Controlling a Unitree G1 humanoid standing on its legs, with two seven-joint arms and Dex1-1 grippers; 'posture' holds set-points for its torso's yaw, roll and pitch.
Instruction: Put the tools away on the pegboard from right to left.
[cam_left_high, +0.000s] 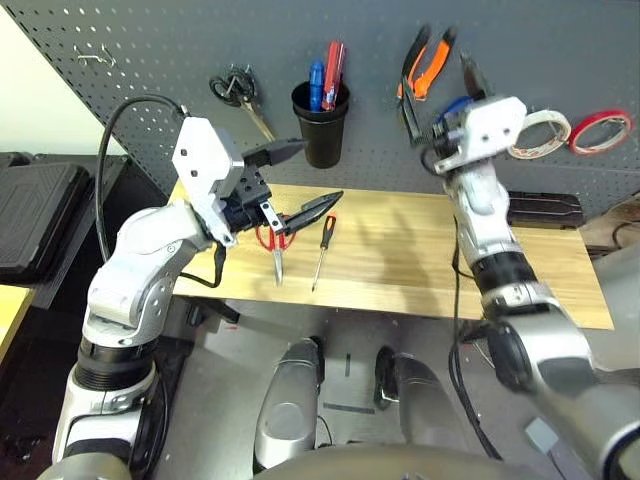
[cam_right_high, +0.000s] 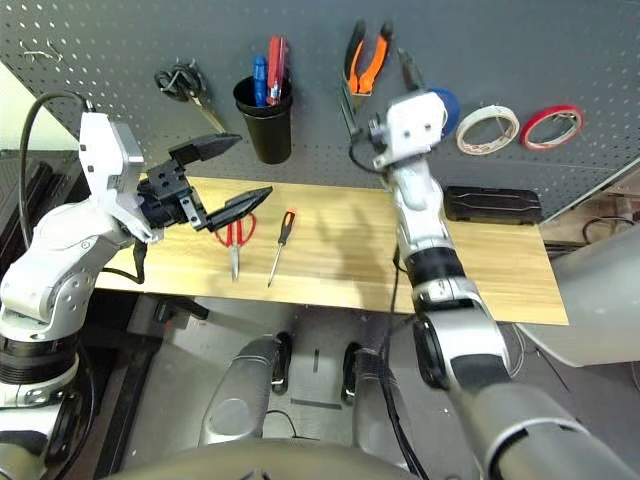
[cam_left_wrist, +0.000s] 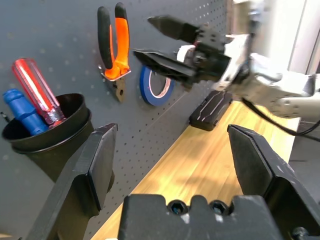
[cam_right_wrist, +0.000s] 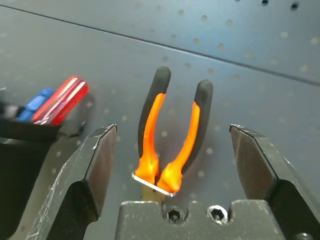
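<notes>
On the dark grey pegboard (cam_left_high: 560, 60) the white tape ring (cam_left_high: 541, 133) already hangs at the right, with a red tape ring (cam_left_high: 600, 131) at its three o'clock, and the orange-and-black pliers (cam_right_wrist: 171, 135) now sit handles-up on a metal hook. The right gripper (cam_right_wrist: 172, 150) stands just in front of them with its fingers spread wide and nothing between them. Going right to left, the next tool looks to be the slim black-handled screwdriver (cam_left_high: 322, 250), lying on the wooden bench top (cam_left_high: 400, 260) with its orange end toward the board; the red-handled scissors (cam_left_high: 274, 243) lie just at its nine o'clock. The left gripper (cam_left_high: 298, 180) hovers above the scissors, fingers wide and empty. The screwdriver should be light, rigid and thin, so it may roll or pivot if pinched near the tip; the handle, being thicker, is probably the safer place to grip, across its width. The black cup (cam_left_high: 322, 124), at twelve o'clock from it, already holds a red and a blue handle, so the space inside is tight.
</notes>
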